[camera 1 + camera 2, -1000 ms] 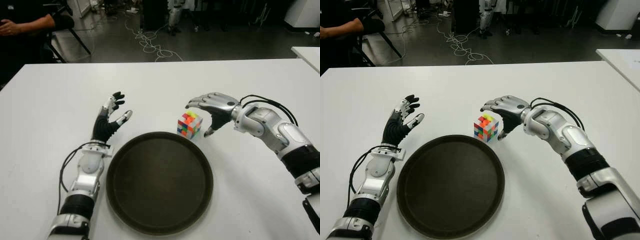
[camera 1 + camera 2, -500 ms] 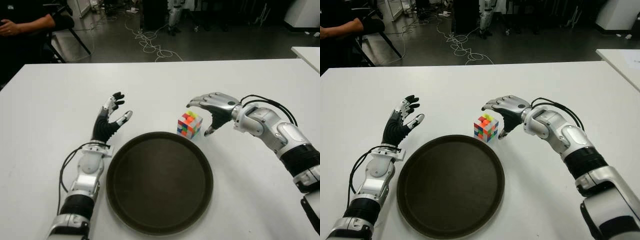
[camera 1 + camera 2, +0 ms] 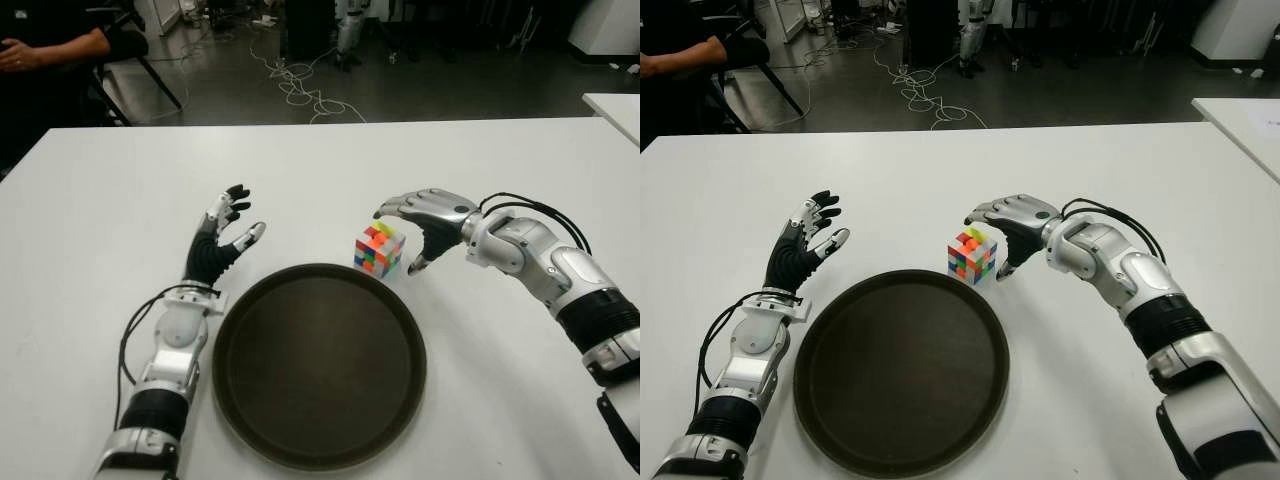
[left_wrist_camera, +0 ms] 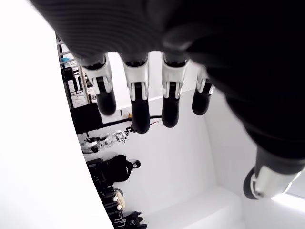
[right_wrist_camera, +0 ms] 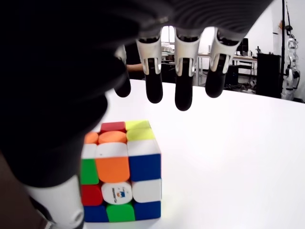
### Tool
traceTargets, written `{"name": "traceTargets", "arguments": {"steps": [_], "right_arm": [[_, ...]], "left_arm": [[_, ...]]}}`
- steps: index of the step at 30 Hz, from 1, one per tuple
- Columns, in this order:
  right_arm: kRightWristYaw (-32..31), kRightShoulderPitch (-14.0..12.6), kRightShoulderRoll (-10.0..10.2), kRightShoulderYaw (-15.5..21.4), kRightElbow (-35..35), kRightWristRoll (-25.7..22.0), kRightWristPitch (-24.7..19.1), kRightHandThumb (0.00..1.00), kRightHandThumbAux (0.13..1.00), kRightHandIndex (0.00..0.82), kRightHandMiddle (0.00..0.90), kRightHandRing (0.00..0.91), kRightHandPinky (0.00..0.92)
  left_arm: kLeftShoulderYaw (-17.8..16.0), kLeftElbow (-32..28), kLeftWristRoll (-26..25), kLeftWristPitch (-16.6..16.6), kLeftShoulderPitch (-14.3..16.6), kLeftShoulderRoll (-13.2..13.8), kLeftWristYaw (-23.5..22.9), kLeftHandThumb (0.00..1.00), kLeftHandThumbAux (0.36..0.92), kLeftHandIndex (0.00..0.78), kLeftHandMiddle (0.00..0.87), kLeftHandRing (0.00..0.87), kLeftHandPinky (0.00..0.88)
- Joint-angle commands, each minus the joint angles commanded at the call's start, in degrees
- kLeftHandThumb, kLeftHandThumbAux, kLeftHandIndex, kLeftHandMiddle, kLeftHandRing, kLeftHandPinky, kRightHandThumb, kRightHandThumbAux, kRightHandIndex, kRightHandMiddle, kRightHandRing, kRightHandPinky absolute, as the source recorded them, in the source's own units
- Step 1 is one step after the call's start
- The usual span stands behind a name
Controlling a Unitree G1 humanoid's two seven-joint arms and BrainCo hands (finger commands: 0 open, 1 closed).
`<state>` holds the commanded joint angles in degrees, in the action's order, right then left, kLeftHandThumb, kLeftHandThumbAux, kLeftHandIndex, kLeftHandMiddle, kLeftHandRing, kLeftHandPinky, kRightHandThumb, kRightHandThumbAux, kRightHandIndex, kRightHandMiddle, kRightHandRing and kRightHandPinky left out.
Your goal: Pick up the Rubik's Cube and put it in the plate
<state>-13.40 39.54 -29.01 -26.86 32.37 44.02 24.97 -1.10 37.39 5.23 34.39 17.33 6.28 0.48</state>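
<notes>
Rubik's Cube [image 3: 379, 248] on white table [image 3: 100, 200], just beyond far rim of plate [image 3: 318, 365]. Right hand [image 3: 425, 220] arched just right of cube, fingers spread, gripping nothing. Left hand [image 3: 218, 240] left of plate, fingers apart, empty.

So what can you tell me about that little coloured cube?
The cube is a scrambled three-by-three puzzle of glossy, plastic-looking tiles in orange, yellow, red, green, blue and white. It sits on the white table, turned corner-on to the robot, just beyond the far rim of the dark round plate and apart from it. The right hand hovers over and beside it, fingers spread; in the right wrist view the thumb looks very near the cube, but no grasp shows.
</notes>
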Motion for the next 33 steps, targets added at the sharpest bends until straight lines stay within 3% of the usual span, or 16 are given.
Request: {"name": "traceTargets", "arguments": {"steps": [16,33], "right_arm": [[1.5,0.8,0.3,-1.2,1.4,1.2,1.0,0.0,0.792,0.183,0.183,0.184,0.192],[4.1,1.5,0.6,-2.2,3.6,1.4,3.8,0.0,0.794,0.181,0.185,0.186,0.181]], "left_arm": [[0.1,1.0,0.1,0.6,0.4,-0.1,0.5,0.1,0.587,0.118,0.171,0.165,0.13],[0.3,0.9,-0.2,0.8,0.4,-0.1,-0.1,0.082,0.558,0.113,0.171,0.165,0.135]]}}
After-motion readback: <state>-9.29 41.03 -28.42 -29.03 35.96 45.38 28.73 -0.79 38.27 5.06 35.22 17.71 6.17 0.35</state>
